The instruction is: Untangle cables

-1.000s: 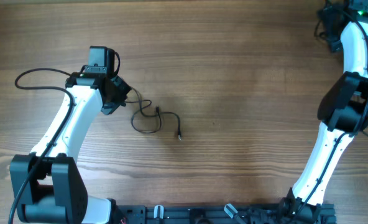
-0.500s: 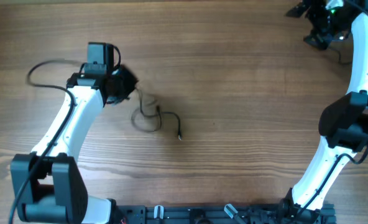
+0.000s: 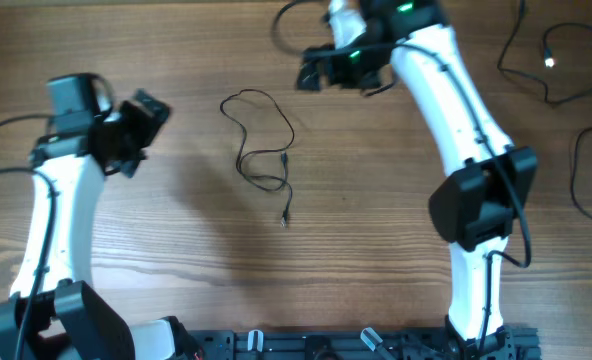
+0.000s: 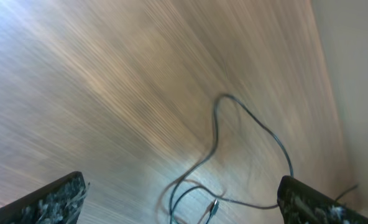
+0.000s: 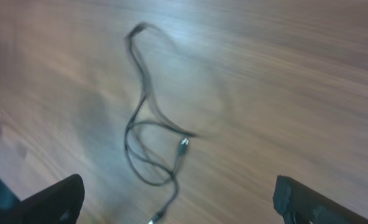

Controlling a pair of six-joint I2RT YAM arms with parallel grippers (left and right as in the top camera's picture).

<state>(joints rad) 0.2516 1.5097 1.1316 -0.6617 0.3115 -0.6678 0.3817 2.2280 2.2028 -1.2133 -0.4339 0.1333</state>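
Since the earlier frame, the left gripper [image 3: 141, 130] had drawn back toward the left edge and let go of the cable [image 3: 264, 183]. The right gripper [image 3: 308, 68] had swung in from the far right corner to the top centre. Both sets of fingers stood wide apart and held nothing. The cable lay loose on the wooden table [image 3: 396, 250] between the two grippers, as one tall loop above a smaller one, its plug end [image 3: 286, 220] nearest the robot base. Two other cords [image 3: 546, 60] lay well apart at the right edge.
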